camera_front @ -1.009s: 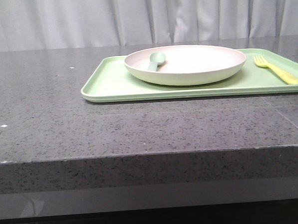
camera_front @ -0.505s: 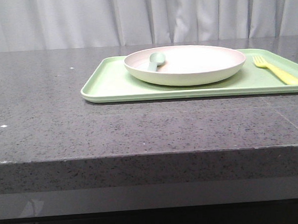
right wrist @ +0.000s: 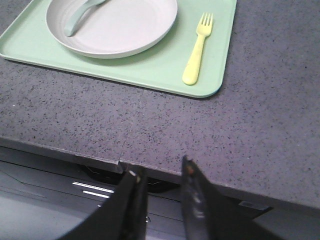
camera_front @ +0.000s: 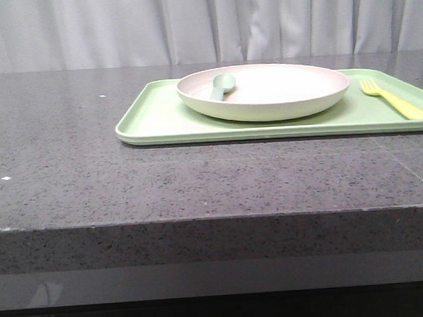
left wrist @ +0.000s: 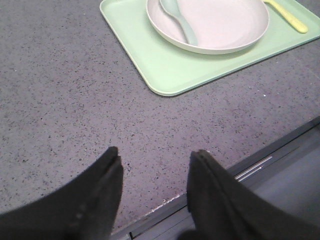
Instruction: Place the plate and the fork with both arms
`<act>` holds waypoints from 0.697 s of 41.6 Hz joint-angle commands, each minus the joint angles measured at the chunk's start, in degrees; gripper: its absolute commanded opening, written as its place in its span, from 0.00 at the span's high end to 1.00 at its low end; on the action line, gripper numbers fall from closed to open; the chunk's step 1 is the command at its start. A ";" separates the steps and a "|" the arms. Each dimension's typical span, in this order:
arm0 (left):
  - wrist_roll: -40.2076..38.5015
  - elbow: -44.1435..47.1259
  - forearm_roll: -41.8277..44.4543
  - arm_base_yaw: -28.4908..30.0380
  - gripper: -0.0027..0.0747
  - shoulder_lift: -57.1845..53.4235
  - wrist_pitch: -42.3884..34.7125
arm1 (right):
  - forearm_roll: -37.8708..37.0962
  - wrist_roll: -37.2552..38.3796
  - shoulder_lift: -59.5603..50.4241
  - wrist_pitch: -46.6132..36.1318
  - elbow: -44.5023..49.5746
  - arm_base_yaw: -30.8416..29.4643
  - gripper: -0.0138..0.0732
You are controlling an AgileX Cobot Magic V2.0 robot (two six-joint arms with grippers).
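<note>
The cream plate (camera_front: 263, 92) sits on a light-green tray (camera_front: 153, 119), with a pale grey-green spoon (camera_front: 220, 85) lying in it. The yellow fork (camera_front: 394, 99) lies on the tray to the plate's right. The plate (left wrist: 210, 22) and fork (left wrist: 287, 15) show in the left wrist view, and the plate (right wrist: 112, 25) and fork (right wrist: 196, 50) in the right wrist view. My left gripper (left wrist: 155, 157) is open and empty over the table's front edge. My right gripper (right wrist: 162, 170) is open and empty just off that edge. Neither arm shows in the front view.
The tray (right wrist: 210, 82) lies on a dark speckled stone table (camera_front: 70, 173) toward its right. A pale curtain (camera_front: 84, 30) hangs behind. The table's front edge (right wrist: 75, 152) runs just before my right fingers.
</note>
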 commanded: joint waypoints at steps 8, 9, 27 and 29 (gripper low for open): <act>-4.37 -1.57 0.61 -0.35 0.99 -0.20 -6.60 | -0.66 -0.58 0.32 -3.86 -1.15 -0.09 0.92; -5.49 -1.57 1.01 -0.35 0.99 -0.20 -7.04 | -0.66 -0.58 0.32 -3.86 -1.15 -0.09 0.92; -7.26 -1.57 1.64 -0.35 0.99 -0.20 -7.45 | -0.60 -0.58 0.32 -3.70 -1.15 -0.09 0.92; -7.26 -1.57 1.64 -0.35 0.99 -0.20 -7.45 | -0.60 -0.58 0.32 -3.70 -1.15 -0.09 0.92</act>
